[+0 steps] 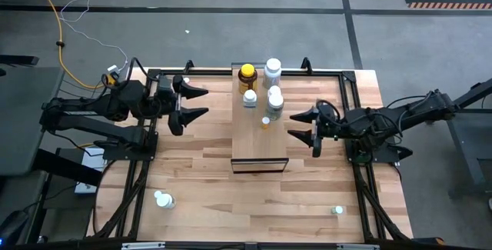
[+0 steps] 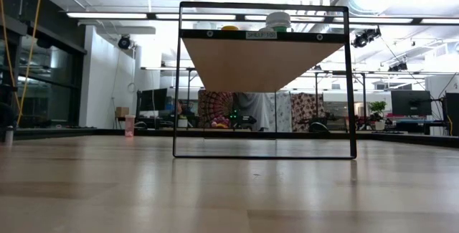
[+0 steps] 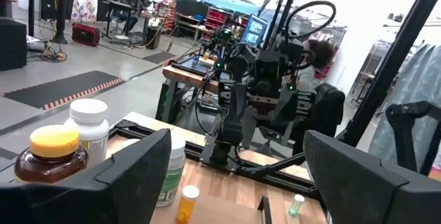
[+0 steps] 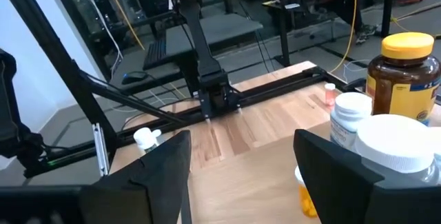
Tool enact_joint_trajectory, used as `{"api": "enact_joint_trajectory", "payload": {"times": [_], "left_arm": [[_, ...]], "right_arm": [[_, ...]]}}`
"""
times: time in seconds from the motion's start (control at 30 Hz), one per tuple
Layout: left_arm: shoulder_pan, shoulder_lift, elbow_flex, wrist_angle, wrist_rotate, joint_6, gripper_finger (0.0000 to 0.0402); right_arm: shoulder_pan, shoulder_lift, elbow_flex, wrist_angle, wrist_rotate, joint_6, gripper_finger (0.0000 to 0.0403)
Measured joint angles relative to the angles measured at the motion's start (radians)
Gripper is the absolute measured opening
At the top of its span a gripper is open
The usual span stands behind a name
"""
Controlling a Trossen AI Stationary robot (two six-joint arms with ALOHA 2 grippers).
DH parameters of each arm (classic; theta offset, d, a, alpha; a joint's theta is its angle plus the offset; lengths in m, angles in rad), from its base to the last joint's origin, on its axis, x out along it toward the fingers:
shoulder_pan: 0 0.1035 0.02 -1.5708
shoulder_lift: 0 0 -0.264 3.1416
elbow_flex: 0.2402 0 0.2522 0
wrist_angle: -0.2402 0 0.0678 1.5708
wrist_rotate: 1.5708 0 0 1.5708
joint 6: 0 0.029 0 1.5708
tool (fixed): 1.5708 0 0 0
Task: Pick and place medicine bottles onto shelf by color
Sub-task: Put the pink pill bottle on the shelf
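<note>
The shelf (image 1: 260, 146) is a narrow light-wood board with a dark near edge, standing mid-table. On its far half stand medicine bottles: an amber one with a yellow cap (image 1: 247, 75), four white ones (image 1: 272, 68) (image 1: 250, 98) (image 1: 274, 101) and a tiny orange one (image 1: 266, 122). A white bottle (image 1: 163, 199) lies on the tabletop near left. A tiny greenish one (image 1: 337, 211) stands near right. My left gripper (image 1: 206, 102) hovers open left of the shelf. My right gripper (image 1: 292, 125) hovers open right of it. Neither has anything between its fingers.
A black metal frame (image 1: 350, 77) borders the tabletop's far and side edges. A tiny pinkish bottle (image 4: 329, 94) stands on the table near the far left rail. Bare tabletop (image 1: 254, 204) lies between the shelf's near end and the table's front edge.
</note>
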Motion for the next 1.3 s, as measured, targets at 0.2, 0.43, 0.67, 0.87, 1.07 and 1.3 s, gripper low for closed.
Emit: {"api": "enact_joint_trajectory", "payload": {"times": [0.2,0.43,0.67,0.87,1.07,1.3], "left_arm": [[0.0,0.006,0.0,-0.016,-0.128,-0.118,0.0321],[0.236,0.118,0.133,-0.512,-0.318,-0.385,0.0321],[0.628,0.355,0.154,-0.679,-0.129,-0.375,0.0321],[0.786,0.584,0.154,-0.685,-0.251,-0.424,0.0321],[0.832,0.726,0.154,-0.685,-0.282,-0.614,0.0321],[0.824,0.831,0.154,-0.682,-0.288,-0.763,0.0321]], "right_arm": [[0.0,0.0,0.0,0.001,0.0,0.002,0.0248],[0.0,0.001,0.0,-0.001,0.048,0.053,0.0248],[0.0,0.001,0.0,-0.01,0.05,0.104,0.0248],[0.0,0.001,0.0,-0.024,0.05,0.135,0.0248],[0.0,0.001,0.0,-0.026,0.05,0.136,0.0248],[0.0,0.001,0.0,-0.063,0.05,0.134,0.0248]]}}
